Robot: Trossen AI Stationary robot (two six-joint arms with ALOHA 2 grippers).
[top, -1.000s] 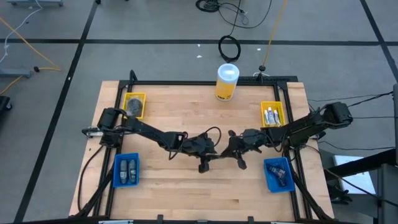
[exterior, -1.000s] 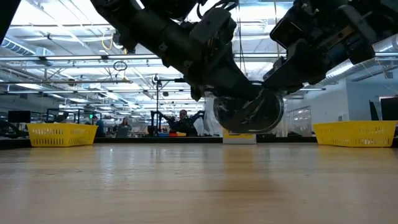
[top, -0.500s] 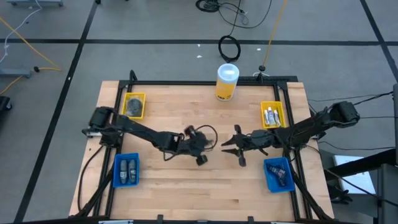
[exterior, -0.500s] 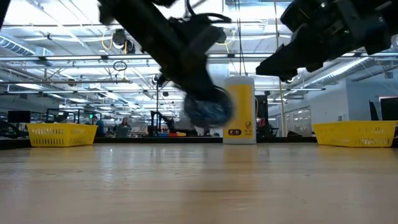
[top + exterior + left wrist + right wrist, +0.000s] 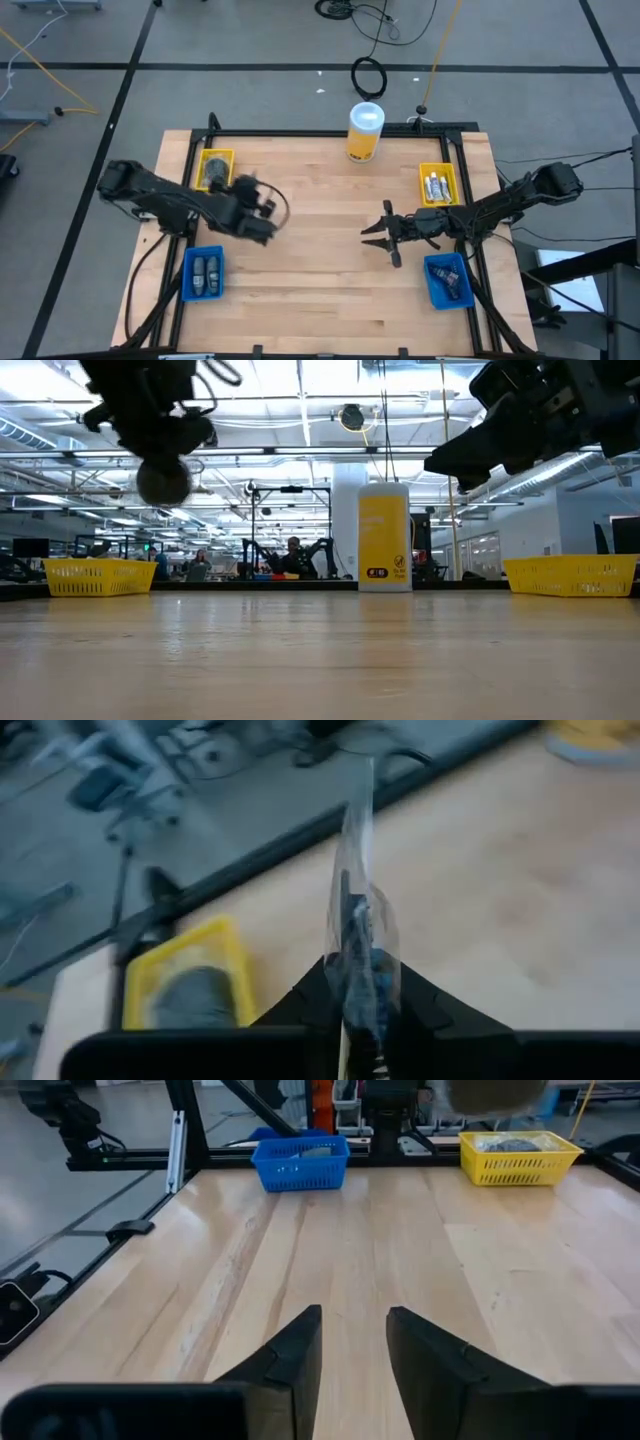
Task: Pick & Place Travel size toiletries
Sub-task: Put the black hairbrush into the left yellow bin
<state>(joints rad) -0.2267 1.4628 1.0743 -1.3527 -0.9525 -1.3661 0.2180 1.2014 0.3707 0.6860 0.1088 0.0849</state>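
Note:
My left gripper [image 5: 255, 205] hangs over the table's left part, near the far-left yellow basket [image 5: 215, 168], and is shut on a round dark grey disc in clear wrap [image 5: 163, 481]. In the left wrist view the disc [image 5: 358, 945] shows edge-on between the fingers. That yellow basket holds more grey discs [image 5: 195, 995]. My right gripper [image 5: 368, 232] is open over the table's middle right, above bare wood [image 5: 353, 1350]. Dark bottles lie in the near-left blue basket [image 5: 203, 273], white tubes in the far-right yellow basket [image 5: 437, 183], dark sachets in the near-right blue basket [image 5: 447, 278]. My left gripper pinches the wrapped disc between its two fingers [image 5: 300, 1005], with the disc's rim and clear wrap [image 5: 355, 970] standing edge-on in the gap. The disc is lifted clear of the table and hangs below the gripper [image 5: 150, 420].
A tall yellow cylinder with a white lid [image 5: 365, 130] stands at the middle of the far edge. A black frame rail [image 5: 330, 132] runs around the wooden table top. Bare wood lies between the two arms.
My left gripper has carried the wrapped disc from the table's middle, where both grippers met, toward the left edge and the far-left yellow basket, lifted clear all the way. My right gripper has drawn back a little toward the right edge.

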